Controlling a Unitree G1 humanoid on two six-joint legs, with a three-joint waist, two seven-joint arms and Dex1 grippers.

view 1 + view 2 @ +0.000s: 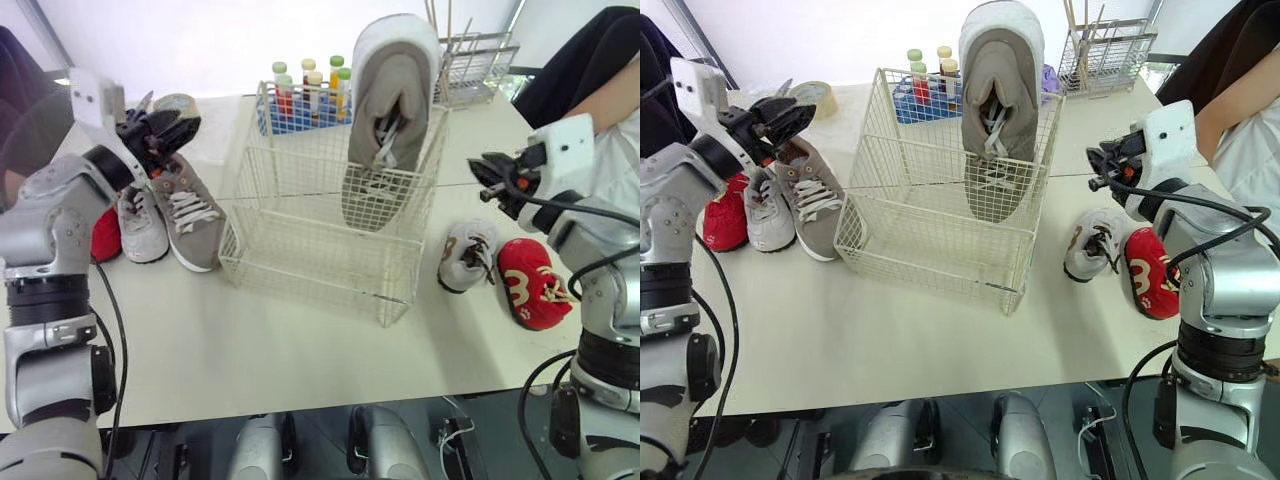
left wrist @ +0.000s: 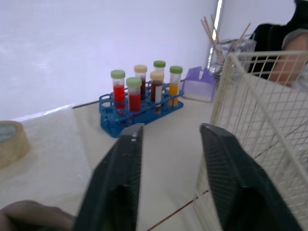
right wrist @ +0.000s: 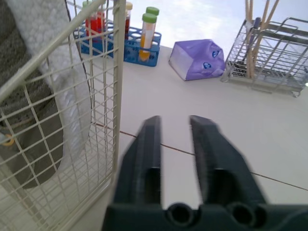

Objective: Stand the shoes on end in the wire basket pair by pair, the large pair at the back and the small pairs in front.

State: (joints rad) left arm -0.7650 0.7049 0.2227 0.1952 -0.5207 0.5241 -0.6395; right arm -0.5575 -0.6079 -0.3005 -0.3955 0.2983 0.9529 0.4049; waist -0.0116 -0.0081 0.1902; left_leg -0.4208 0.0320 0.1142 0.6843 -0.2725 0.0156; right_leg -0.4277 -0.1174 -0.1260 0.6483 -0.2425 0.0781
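One large grey shoe (image 1: pixel 390 110) stands on end in the back right of the wire basket (image 1: pixel 300 255), its sole against the rear wall. Its mate (image 1: pixel 185 208) lies on the table to the left of the basket, beside a small grey shoe (image 1: pixel 140 225) and a small red shoe (image 1: pixel 105 235). Right of the basket lie another small grey shoe (image 1: pixel 467 255) and a red one (image 1: pixel 535 285). My left gripper (image 1: pixel 165 125) hovers open above the left group, holding nothing. Level with the basket's right side, my right gripper (image 3: pixel 175 120) is open by a narrow gap and empty.
A blue rack of test tubes (image 1: pixel 305 95) stands just behind the basket, a tape roll (image 1: pixel 175 103) at the back left. A purple packet (image 3: pixel 197 58) and a wire utensil holder (image 1: pixel 478 60) sit at the back right. A person (image 1: pixel 600 70) is at the far right.
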